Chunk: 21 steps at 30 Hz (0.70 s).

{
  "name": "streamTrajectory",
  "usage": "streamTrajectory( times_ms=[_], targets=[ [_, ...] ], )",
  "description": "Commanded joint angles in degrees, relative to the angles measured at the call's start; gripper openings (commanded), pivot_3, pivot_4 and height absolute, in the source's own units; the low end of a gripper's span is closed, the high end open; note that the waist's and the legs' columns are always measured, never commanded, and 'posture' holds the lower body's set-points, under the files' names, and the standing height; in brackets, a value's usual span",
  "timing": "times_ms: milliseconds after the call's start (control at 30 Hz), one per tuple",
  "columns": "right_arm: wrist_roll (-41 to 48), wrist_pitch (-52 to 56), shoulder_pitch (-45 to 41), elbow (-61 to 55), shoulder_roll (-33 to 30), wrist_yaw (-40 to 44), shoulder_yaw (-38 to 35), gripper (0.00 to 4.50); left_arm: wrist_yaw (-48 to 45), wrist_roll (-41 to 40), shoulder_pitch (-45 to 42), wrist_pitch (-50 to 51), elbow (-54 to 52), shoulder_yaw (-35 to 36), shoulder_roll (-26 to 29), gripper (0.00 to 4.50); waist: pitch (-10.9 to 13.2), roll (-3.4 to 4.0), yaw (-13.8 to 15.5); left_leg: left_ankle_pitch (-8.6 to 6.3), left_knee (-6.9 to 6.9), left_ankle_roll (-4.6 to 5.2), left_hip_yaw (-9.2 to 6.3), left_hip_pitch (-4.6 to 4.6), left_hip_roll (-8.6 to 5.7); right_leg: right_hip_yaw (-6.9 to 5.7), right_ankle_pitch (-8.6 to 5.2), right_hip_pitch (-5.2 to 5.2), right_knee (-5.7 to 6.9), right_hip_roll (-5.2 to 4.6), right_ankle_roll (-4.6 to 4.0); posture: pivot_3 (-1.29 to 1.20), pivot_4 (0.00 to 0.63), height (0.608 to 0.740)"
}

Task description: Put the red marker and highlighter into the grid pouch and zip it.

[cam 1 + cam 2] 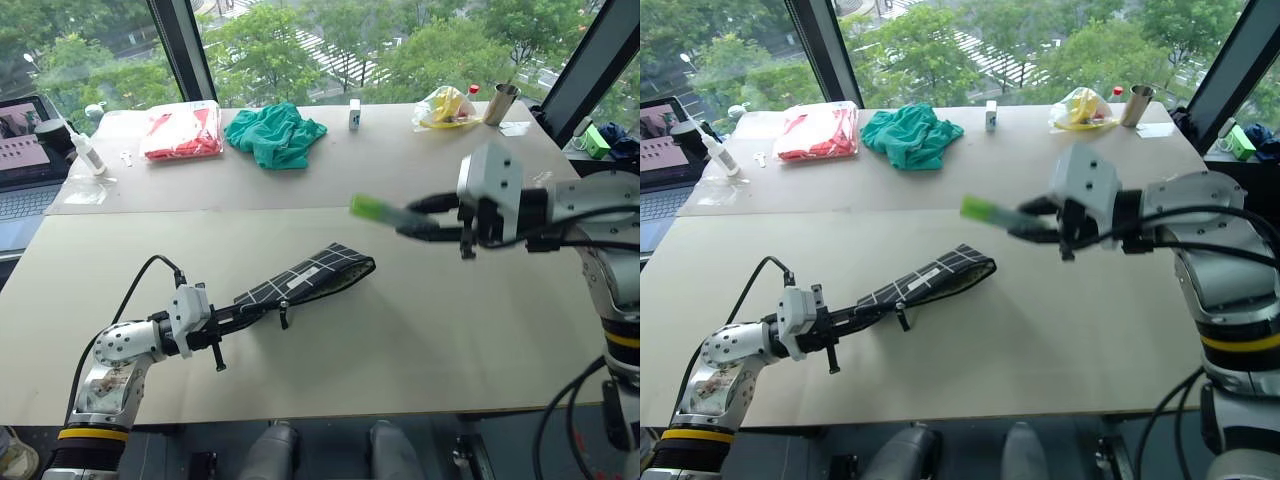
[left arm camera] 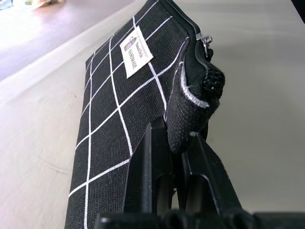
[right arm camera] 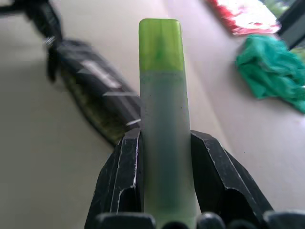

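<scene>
Over the tan table (image 1: 420,340) by the window, your left gripper (image 2: 175,143) is clenched on the near end of the pouch (image 1: 305,278), which is held up with its far end open, while your right gripper (image 3: 164,157) grasps the highlighter (image 1: 378,210) in the air, well apart from the pouch.

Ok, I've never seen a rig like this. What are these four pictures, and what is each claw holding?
It is a two-armed humanoid robot at a beige table. Two pictures come from its head, looking down; the other two from cameras on each wrist. The left gripper is shut on one end of the flat black fabric pouch with white grid lines, which it holds just above the table. The right gripper is shut on a stubby light-green highlighter, held in the air. At the back lie a green cloth and a red packet.
</scene>
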Motion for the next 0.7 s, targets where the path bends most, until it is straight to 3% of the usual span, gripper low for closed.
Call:
streamTrajectory(
  times_ms=[33,367,700],
  targets=[
    [-2.65,-3.93,0.59,-3.54,-2.41,1.27,1.04,1.01,-0.18,-0.66,-0.04,-0.69,-0.85,0.63,0.34,0.00,0.00,0.00,-0.17,0.00,0.00,0.00,0.00,0.02,0.02,0.00,0.00,0.00,0.01,0.01,0.00,0.00,0.150,0.740],
    [-11.90,-5.14,2.46,-3.16,-0.05,-2.26,9.96,1.01,-0.61,-0.58,-1.34,-0.41,-0.35,0.12,0.32,0.00,0.01,-0.01,0.12,0.01,-0.01,-0.03,0.02,0.09,0.03,0.00,0.00,0.02,0.05,0.00,0.00,0.00,0.150,0.740],
    [-13.67,-3.60,0.42,-1.92,2.13,-1.16,11.17,1.01,-1.37,0.59,-1.12,-1.48,0.98,-1.19,-0.27,0.00,0.01,-0.01,0.10,0.02,-0.01,-0.04,0.02,0.09,0.03,0.01,0.00,0.01,0.04,0.00,0.00,0.00,0.150,0.740]
  ],
)
